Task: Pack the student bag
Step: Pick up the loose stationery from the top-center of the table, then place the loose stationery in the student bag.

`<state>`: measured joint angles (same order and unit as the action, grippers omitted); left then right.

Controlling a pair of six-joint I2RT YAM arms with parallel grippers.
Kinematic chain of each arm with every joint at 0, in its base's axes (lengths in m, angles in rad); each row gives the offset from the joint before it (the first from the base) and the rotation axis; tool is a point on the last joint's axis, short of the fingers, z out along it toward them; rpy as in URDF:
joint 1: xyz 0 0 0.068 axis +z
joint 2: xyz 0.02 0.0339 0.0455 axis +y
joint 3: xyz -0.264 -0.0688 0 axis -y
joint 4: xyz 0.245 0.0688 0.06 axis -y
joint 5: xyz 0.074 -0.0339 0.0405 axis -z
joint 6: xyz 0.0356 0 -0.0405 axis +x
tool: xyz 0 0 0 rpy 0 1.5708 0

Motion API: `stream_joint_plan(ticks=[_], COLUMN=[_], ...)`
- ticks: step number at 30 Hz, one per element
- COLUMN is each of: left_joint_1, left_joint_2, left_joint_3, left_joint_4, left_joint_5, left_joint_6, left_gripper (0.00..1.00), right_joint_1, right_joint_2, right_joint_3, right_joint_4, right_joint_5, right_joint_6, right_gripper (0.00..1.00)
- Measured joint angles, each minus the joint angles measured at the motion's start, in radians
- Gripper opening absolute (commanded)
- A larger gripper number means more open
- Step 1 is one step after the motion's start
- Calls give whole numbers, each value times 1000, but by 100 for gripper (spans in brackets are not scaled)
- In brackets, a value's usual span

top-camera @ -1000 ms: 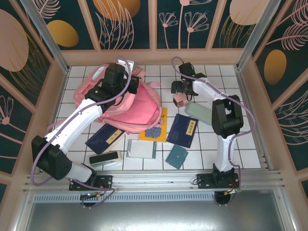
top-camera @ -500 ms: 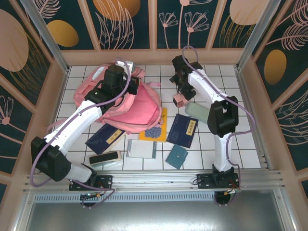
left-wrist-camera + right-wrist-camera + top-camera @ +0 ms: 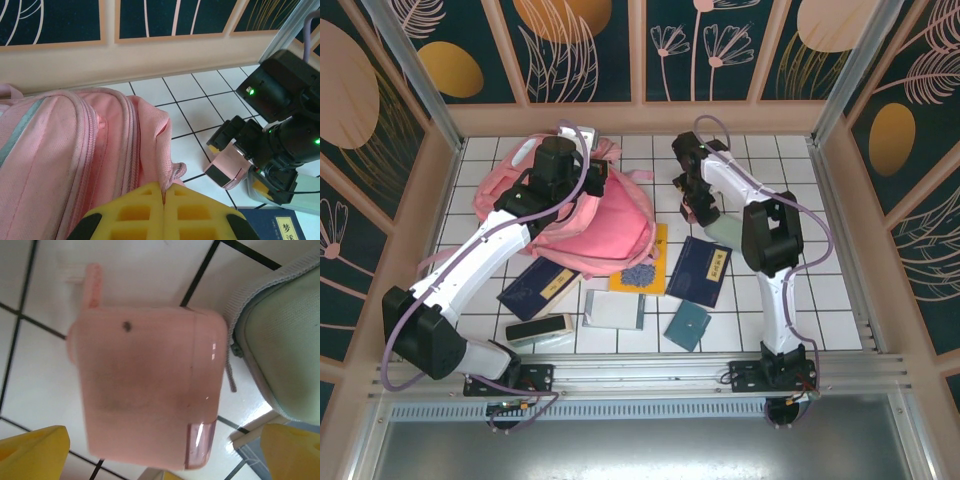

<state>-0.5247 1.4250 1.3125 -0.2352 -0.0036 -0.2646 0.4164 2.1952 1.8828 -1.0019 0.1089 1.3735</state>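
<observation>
White tiled table (image 3: 820,290), left claw (image 3: 163,192) pinching student bag (image 3: 60,150), right claw (image 3: 162,440) wide above pink box (image 3: 145,380)

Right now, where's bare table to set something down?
Bare tiles: the strip between the right arm and the right wall, and the far corner behind the pouch. Smaller gap along the back wall between bag and right gripper. Crowded: the near middle, from left navy book to wallet.
</observation>
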Motion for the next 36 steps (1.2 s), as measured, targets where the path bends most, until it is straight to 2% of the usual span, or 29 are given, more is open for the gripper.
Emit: stream_joint_plan(ticks=[3, 6, 19, 21, 24, 27, 31, 36], left_joint_1=[1, 1, 2, 2, 2, 3, 7, 7], left_joint_2=[0, 0, 0, 0, 0, 0, 0, -5], left_joint_3=[0, -1, -4, -4, 11, 56, 114, 167], left_joint_4=[0, 0, 6, 5, -21, -61, -100, -141], left_joint_5=[2, 3, 15, 22, 31, 32, 33, 26], left_joint_6=[0, 0, 4, 11, 25, 34, 53, 94], left_gripper=[0, 0, 0, 0, 0, 0, 0, 0], right_joint_1=[-10, -19, -24, -21, -13, 7, 76, 157], right_joint_2=[0, 0, -7, -18, -62, -146, -356, -672], right_joint_3=[-29, -56, -100, -118, -177, -251, -383, -568], right_joint_4=[28, 71, 192, 212, 259, 307, 429, 656], right_joint_5=[-5, -6, -13, 0, 26, 66, 159, 134], right_joint_6=[6, 15, -28, -53, -114, -199, -348, -517], right_gripper=[95, 87, 41, 37, 40, 39, 35, 29])
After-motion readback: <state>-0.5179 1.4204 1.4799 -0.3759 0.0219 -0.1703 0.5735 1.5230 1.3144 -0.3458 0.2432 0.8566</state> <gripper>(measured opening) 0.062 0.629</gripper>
